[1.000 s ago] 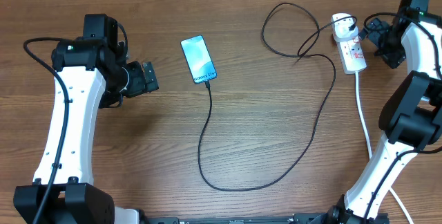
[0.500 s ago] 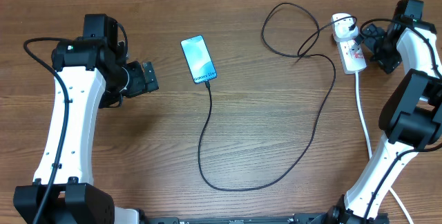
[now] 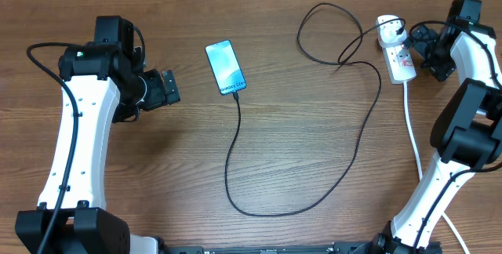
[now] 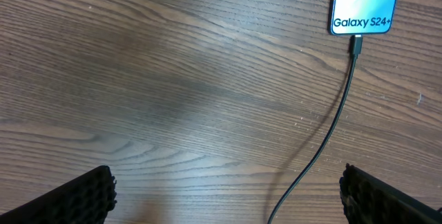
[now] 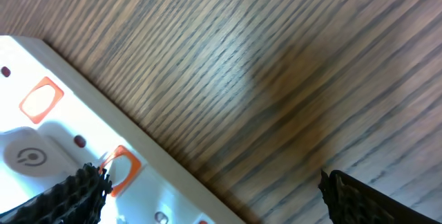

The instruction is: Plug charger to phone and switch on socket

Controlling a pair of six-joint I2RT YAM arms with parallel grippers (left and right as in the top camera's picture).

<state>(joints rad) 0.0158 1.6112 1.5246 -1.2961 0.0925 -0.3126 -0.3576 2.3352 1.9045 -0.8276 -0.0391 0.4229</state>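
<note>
The phone (image 3: 225,67) lies face up at the table's upper middle, its blue screen reading "Galaxy S24+" in the left wrist view (image 4: 364,3). The black charger cable (image 3: 235,160) has its tip in the phone's lower end (image 4: 355,44), loops across the table and runs to a white adapter (image 3: 387,27) on the socket (image 3: 401,59). My left gripper (image 3: 166,89) is open and empty, left of the phone. My right gripper (image 3: 420,48) is open at the socket's right edge; one finger sits over an orange-framed switch (image 5: 117,169).
The thick white cord (image 3: 414,136) runs from the socket down the right side toward the front edge. The cable's large loop lies across the middle and right of the table. A pale strip runs along the far edge.
The right gripper has shifted slightly closer to the socket's right edge. The left arm, phone and cable have not moved.
</note>
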